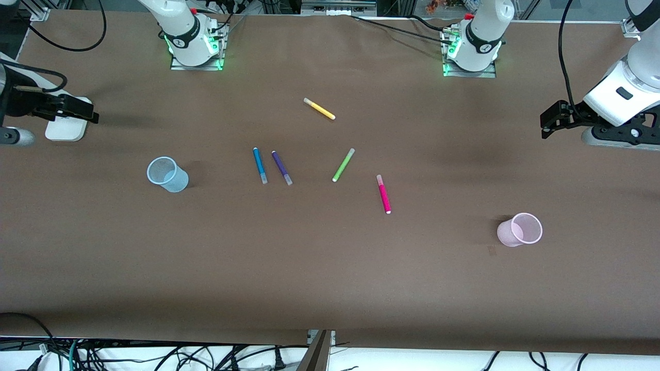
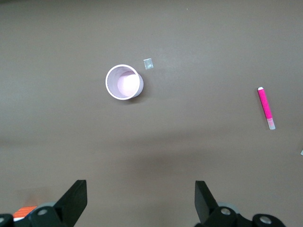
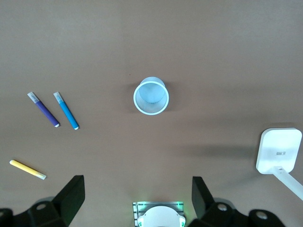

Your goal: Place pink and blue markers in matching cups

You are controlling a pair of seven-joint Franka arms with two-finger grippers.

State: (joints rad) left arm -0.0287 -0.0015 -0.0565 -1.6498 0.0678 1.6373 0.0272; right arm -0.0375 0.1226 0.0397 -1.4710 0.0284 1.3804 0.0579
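The blue marker [image 1: 260, 165] lies mid-table beside a purple marker [image 1: 281, 168]. The pink marker [image 1: 383, 194] lies nearer the front camera, toward the left arm's end. The pale blue cup [image 1: 166, 174] stands upright toward the right arm's end. The pale pink cup [image 1: 520, 230] stands upright toward the left arm's end. My left gripper [image 1: 547, 123] is open and empty, up in the air at its end of the table; its wrist view shows the pink cup [image 2: 124, 82] and the pink marker [image 2: 266, 108]. My right gripper [image 1: 88, 113] is open and empty at its end; its wrist view shows the blue cup [image 3: 151, 96] and the blue marker [image 3: 66, 111].
A lime-green marker [image 1: 343, 165] lies between the purple and pink markers. A yellow marker [image 1: 319, 108] lies farther from the front camera. A white block [image 1: 66, 129] sits under the right gripper. A small scrap [image 2: 148, 64] lies beside the pink cup.
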